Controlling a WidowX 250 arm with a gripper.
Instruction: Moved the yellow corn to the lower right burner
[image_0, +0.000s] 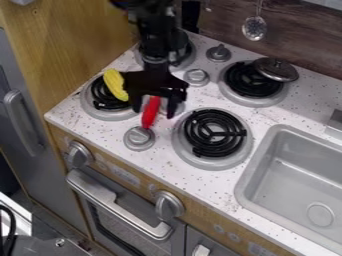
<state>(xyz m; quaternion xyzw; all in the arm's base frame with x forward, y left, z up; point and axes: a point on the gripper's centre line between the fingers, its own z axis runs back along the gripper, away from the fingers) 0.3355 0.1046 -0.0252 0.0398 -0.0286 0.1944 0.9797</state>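
Note:
The black gripper (154, 109) hangs over the counter between the two front burners, its fingers apart on either side of a red object (151, 112). Yellow corn (115, 84) lies tilted on the lower left burner (107, 114), just left of the gripper and partly over the black coil. The lower right burner (212, 133) has a bare black coil and stands to the right of the gripper. Whether the fingers touch the red object is unclear.
A pan lid (275, 69) leans on the upper right burner (248, 80). Counter knobs (139, 138) stand between the burners. The sink (294, 172) is at the right, and a wall rises behind the counter.

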